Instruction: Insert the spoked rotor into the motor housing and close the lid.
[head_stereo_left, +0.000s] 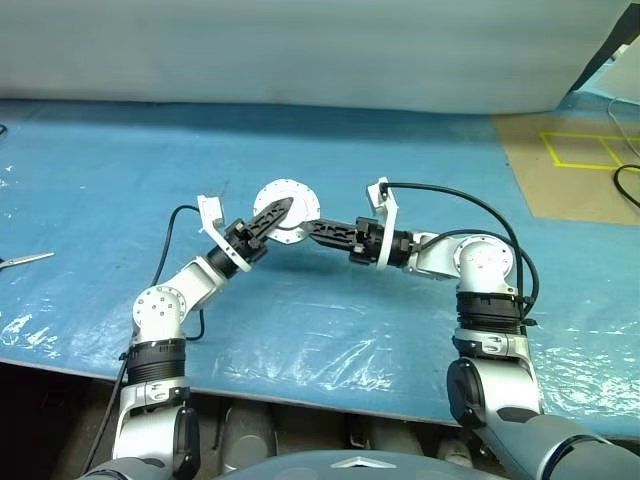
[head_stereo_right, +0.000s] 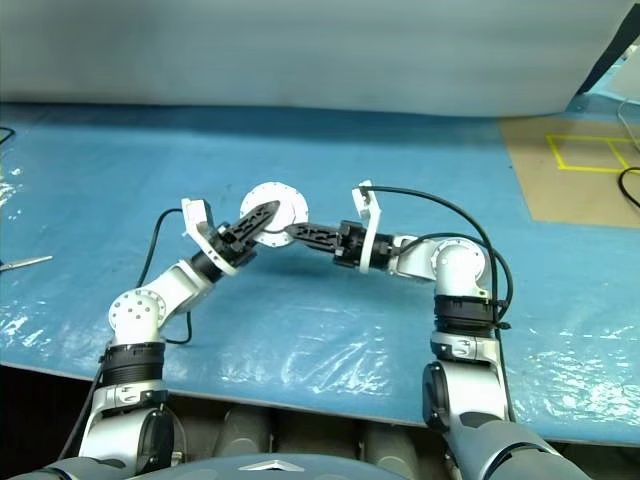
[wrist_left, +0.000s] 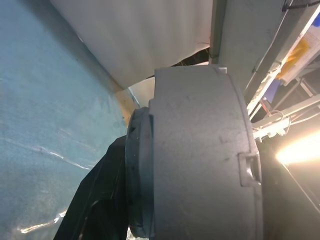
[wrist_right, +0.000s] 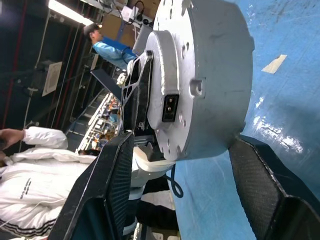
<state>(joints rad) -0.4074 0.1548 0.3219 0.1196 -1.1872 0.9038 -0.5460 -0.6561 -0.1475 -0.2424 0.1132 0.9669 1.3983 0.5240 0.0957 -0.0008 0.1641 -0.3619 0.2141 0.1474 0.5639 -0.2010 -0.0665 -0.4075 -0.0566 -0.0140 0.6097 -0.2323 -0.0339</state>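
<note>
While it hangs above the blue sheet near the middle of the head views, the motor housing (head_stereo_left: 286, 209) shows as a pale grey round body whose flat face, ringed with small holes, is turned toward the camera. The left gripper (head_stereo_left: 272, 215) comes at it from the lower left, one black finger lying across the flat face, and in the left wrist view the housing's grey wall (wrist_left: 200, 150) presses against a black finger (wrist_left: 95, 200) by a stepped rim; this gripper is clamped on the housing. The right gripper (head_stereo_left: 322, 232) reaches in level from the right, its tip at the housing's lower right edge. In the right wrist view its two black fingers (wrist_right: 115, 185) stand wide on either side of the housing (wrist_right: 210, 75) with a gap showing at each one, so its jaws are spread and not gripping. That view also shows a small dark socket on the housing's stepped flange. Beneath it all lies the blue table cover (head_stereo_left: 330, 330), wrinkled and shiny toward the near edge. A brown panel with yellow tape lines (head_stereo_left: 580, 150) sits at the upper right of the frame, and a thin metal tool (head_stereo_left: 25, 260) lies at the far left edge. Behind the housing in the right wrist view, a person in a white jacket (wrist_right: 30, 185) and another in blue (wrist_right: 107, 47) are visible.
</note>
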